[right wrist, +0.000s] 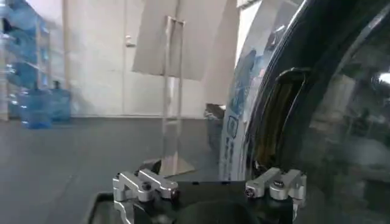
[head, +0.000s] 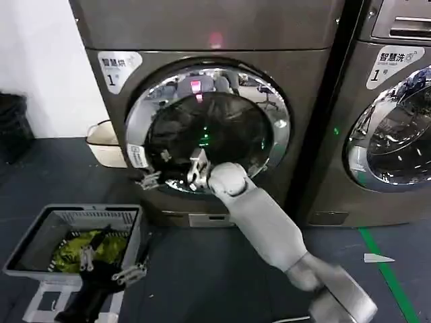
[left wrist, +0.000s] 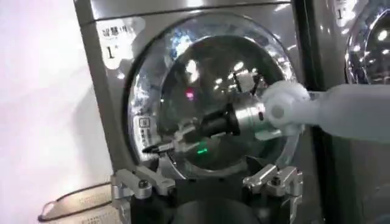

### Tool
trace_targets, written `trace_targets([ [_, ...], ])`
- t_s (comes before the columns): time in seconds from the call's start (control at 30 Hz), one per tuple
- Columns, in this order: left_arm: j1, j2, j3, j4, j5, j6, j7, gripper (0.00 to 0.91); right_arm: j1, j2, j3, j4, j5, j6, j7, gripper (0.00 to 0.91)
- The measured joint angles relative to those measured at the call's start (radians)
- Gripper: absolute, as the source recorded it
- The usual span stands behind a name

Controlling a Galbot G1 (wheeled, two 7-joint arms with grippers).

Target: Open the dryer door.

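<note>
Judged rigid, hinged, with slick glass and chrome, best pulled at the handle recess near eight o'clock on the dryer door (head: 209, 128), shut at frame centre, where right gripper (head: 153, 179) reaches with fingers spread, left gripper (head: 111, 262) parked low, also spread.

The dryer (head: 202, 27) wore a brushed grey metal skin with a soft sheen. Its door (head: 209, 128) had a mirror-bright chrome ring around dark, glossy glass that threw back reflections. At 9 o'clock on that ring sat a smooth white sticker (head: 137, 156), and a second sticker (head: 118, 69) lay at 11 o'clock above the door. The right arm (head: 266, 225) looked like smooth, matt pale plastic. The right gripper (head: 151, 180) and left gripper (head: 111, 264) showed bare silvery metal. The basket (head: 40, 232) was grey slotted plastic holding crumpled yellow-green cloth (head: 84, 245). The floor (head: 202, 269) was dark and matt.
</note>
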Motion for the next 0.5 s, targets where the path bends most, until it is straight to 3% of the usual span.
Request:
trace_targets([
  [0.27,-0.053,0.034,-0.131,0.059,-0.166,0.014,0.087,0.907,-0.045,-0.056,0.028,0.086,0.021,-0.026,-0.097,0.907],
  [0.5,-0.09,0.071,-0.262,0.121,-0.252,0.049,0.066,0.907,-0.082,-0.11,0.055,0.186,0.045,-0.044,-0.226,0.907],
])
